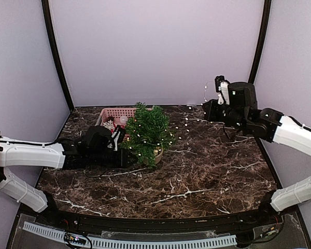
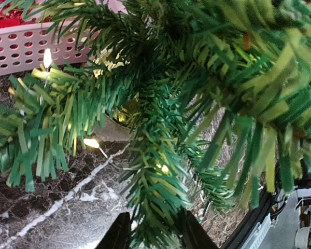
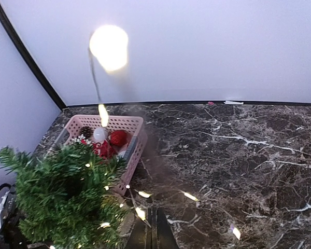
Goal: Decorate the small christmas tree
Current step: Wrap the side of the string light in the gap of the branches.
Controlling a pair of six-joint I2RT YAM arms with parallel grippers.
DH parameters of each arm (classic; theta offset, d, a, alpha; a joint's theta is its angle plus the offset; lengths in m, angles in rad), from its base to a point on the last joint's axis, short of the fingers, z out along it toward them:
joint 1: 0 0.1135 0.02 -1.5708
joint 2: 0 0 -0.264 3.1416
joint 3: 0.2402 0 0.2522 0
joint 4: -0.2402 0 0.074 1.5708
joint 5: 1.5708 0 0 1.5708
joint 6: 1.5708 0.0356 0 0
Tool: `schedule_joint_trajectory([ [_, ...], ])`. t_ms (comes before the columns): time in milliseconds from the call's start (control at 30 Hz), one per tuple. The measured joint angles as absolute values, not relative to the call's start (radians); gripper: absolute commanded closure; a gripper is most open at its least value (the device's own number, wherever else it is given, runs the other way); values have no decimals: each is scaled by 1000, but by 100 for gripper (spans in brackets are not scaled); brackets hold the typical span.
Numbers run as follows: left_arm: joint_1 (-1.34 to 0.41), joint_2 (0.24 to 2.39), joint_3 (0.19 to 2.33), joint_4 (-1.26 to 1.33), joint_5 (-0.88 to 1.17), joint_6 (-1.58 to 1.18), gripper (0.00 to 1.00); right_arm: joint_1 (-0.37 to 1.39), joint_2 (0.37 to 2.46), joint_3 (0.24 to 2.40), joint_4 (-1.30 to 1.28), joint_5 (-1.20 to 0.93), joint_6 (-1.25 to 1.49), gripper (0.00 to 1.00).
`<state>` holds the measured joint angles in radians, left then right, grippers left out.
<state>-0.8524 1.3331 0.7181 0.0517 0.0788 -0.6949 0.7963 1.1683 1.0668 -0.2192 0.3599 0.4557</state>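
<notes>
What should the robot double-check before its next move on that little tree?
1. Is the small christmas tree upright in its pot: ok.
2. Is the left gripper gripping a branch: cannot tell; a branch lies between its fingers.
3. Is the right gripper shut on the light string: ok.
4. Is the light string fully on the tree: not ok; part spans across to the right gripper.
5. Are ornaments ready in the pink basket: ok.

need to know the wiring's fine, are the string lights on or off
On. The string lights glow warm white in the small christmas tree and along the strand over the table.
</notes>
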Motion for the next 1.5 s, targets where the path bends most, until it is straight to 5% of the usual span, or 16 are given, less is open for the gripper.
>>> schedule_joint_trajectory([
  [333,-827,1222,708,-7,54,-650,51,597,1420,1199,-221,170,418,100],
  [633,-698,1150,923,-179,38,-516,41,551,1608,1476,-232,70,363,100],
  [1067,-525,1601,1502,-88,350,-303,18,542,1794,1696,-144,-167,349,100],
  [1400,-498,1894,1765,-94,522,-236,14,540,1799,1728,-25,-331,346,100],
  [1500,-482,1902,1769,-80,555,-257,33,540,1799,1737,-11,-350,341,100],
])
